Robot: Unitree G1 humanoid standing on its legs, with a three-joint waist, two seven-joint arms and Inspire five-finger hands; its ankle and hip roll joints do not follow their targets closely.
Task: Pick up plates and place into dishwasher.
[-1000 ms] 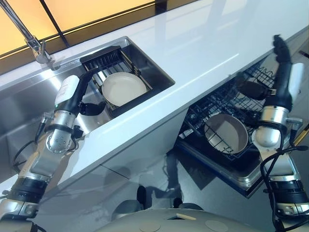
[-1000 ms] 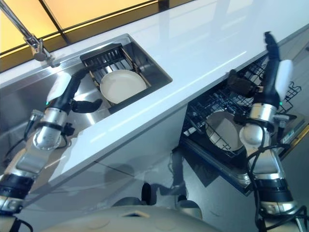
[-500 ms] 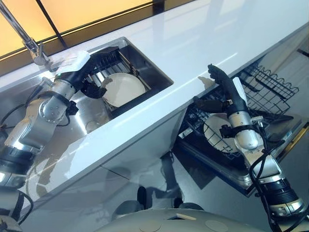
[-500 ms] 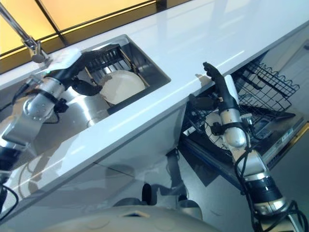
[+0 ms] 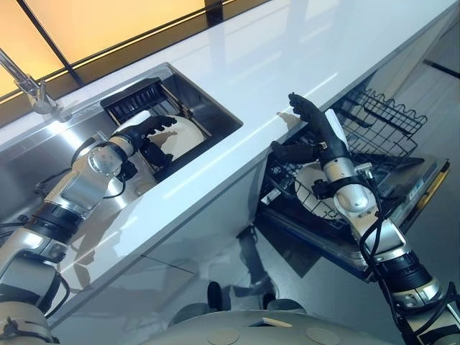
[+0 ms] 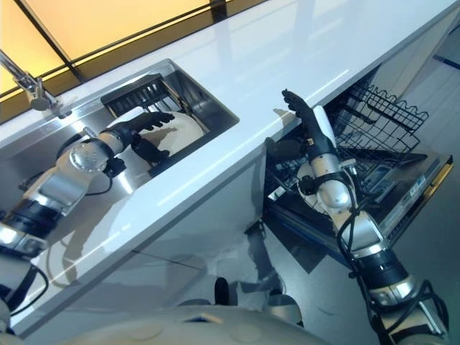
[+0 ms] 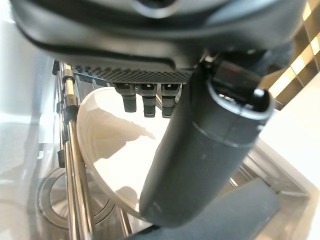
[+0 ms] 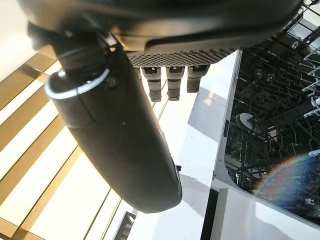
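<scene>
Our left hand (image 5: 147, 129) reaches the plate (image 5: 183, 135) in the sink rack (image 5: 133, 97), fingers (image 7: 144, 97) spread wide, nothing gripped yet. We should pinch the rim firmly (glazed, likely slippery) before lifting; right hand (image 5: 316, 133) waits open beside the bench (image 5: 287, 50).

No readable text, labels, brand marks, numbers or signs can be made out anywhere; nothing legible stands on the white surface (image 5: 302, 50), the sink (image 5: 86, 151) or the dishwasher rack (image 5: 381, 122).

A round cream plate (image 5: 183, 134) lay tilted in the sink's dark rack, far left. Another cream plate (image 5: 310, 192) stood propped in the open dishwasher (image 5: 402, 188) lower basket, right.
</scene>
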